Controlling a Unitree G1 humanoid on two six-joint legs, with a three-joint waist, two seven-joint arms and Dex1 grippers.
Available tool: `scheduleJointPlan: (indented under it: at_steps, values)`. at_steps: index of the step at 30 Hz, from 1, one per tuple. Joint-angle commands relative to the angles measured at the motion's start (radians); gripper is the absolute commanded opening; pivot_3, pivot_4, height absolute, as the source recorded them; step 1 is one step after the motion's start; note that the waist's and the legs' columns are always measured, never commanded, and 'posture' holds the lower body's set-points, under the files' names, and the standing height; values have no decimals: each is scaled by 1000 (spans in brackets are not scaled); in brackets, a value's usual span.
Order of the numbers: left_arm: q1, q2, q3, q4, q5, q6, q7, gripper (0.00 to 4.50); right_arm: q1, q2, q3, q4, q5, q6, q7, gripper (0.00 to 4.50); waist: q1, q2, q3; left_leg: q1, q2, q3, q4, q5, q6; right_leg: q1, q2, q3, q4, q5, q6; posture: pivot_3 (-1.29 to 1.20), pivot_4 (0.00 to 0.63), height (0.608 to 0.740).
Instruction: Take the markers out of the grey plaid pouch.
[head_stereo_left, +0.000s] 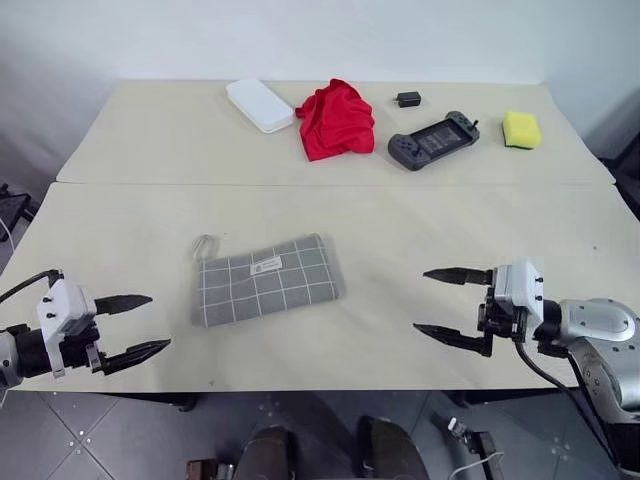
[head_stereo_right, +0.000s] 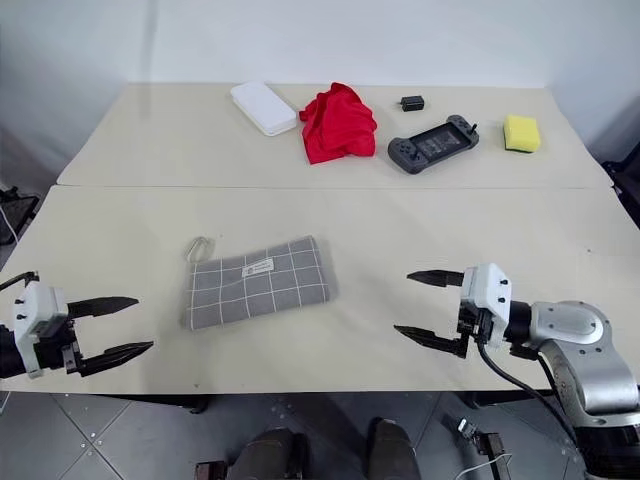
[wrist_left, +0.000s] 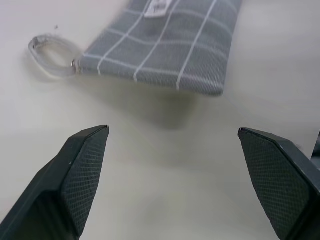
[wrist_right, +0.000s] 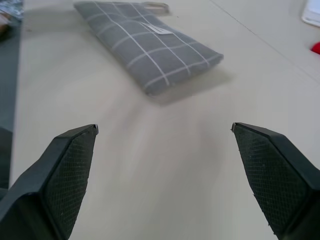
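The grey plaid pouch (head_stereo_left: 266, 279) lies flat on the near half of the table (head_stereo_left: 400, 220), slightly left of centre, its cord loop (head_stereo_left: 204, 247) trailing off the far-left corner and its small white label facing up. It appears closed; no markers are visible outside it, so the task is judged not yet begun.

The left gripper (head_stereo_left: 132, 326) hangs at the near-left table edge with its jaws spread wide and nothing between them. The right gripper (head_stereo_left: 453, 306) stands over the near-right part of the table, likewise spread wide and empty. Both point inward toward the pouch and sit well apart from it, one on each side, which suggests a two-handed approach: one to pin the fabric, one to work the opening.

Along the far side rest a white oblong box (head_stereo_left: 259, 104), a red cloth (head_stereo_left: 335, 119), a game controller (head_stereo_left: 433, 140), a small black item (head_stereo_left: 407, 99) and a yellow sponge block (head_stereo_left: 521, 129), all clear of the working area.
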Motion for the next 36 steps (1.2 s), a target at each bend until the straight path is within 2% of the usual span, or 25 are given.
scheduleJointPlan:
  at_steps: [1,3,4,5,7,8,11,13,18,19,25,32,35,36]
  values:
    - [0,0,25,-33,-16,14,14,4404,-6,5,-8,-1,-1,-34,2,4500,0,0,0,0,0,0,0,0,0,0,0,0,0,0,0,0,150,740]
    - [4,7,23,-57,-55,133,50,4404,-13,17,8,1,-8,-41,0,4500,0,0,0,0,0,0,0,0,0,0,0,0,0,0,0,0,150,740]
    - [5,19,35,-61,-116,255,67,4404,-21,26,19,-2,-11,-38,-8,4500,0,0,0,0,0,0,0,0,0,0,0,0,0,0,0,0,150,740]
    - [-9,15,62,-50,-190,366,92,4432,-34,37,30,-8,-13,-34,-20,4324,-1,0,0,0,0,0,0,0,0,0,0,0,0,0,0,0,150,740]
    - [-44,63,99,38,-352,699,112,4442,-73,55,60,-29,-21,-4,-49,3920,-1,0,0,0,0,0,0,0,0,0,0,0,1,0,0,0,150,740]
    - [-56,83,106,70,-394,807,119,4442,-88,61,71,-35,-28,4,-59,3613,-4,0,0,0,1,0,1,0,0,0,0,0,2,0,0,0,150,740]
    - [-145,70,125,147,-424,880,174,4442,-223,92,183,-75,-107,78,-124,2604,-6,0,0,1,1,0,1,0,-1,0,1,1,2,0,0,0,150,740]
    - [-261,68,101,231,-437,979,232,4442,-347,143,291,-66,-187,146,-168,1919,-9,0,0,1,1,0,1,1,-1,0,1,1,3,0,0,0,150,740]
    - [-502,63,-43,373,-374,1114,298,4442,-531,305,456,138,-374,103,-273,179,-4,-4,-2,-1,-1,-1,2,4,-4,-8,1,1,15,-1,-3,0,150,740]
    - [-535,61,-71,399,-355,1139,320,4442,-555,333,469,177,-395,91,-292,41,-4,-6,-2,-1,-3,0,2,3,-4,-11,1,1,19,-1,-3,0,150,740]
    - [-650,40,-197,448,-316,1251,333,4442,-657,507,567,475,-532,-17,-398,41,-30,-7,-2,-2,-7,1,1,4,-4,-12,1,-1,20,-1,-3,0,150,740]
    - [-675,28,-201,465,-295,1260,330,4442,-603,491,621,511,-585,-114,-323,41,-35,-7,-2,0,-7,1,1,4,-5,-11,1,-1,20,-2,-3,0,150,740]
    - [-695,11,-184,497,-320,1288,306,4442,-599,486,621,525,-602,-149,-319,41,-34,-7,-2,1,-7,1,1,4,-5,-11,1,-1,20,-2,-3,0,150,740]
    - [-719,-4,-160,559,-309,1285,325,4442,-601,484,617,530,-605,-159,-320,41,-33,-7,-2,1,-7,1,1,4,-5,-11,1,-1,20,-2,-3,0,150,740]
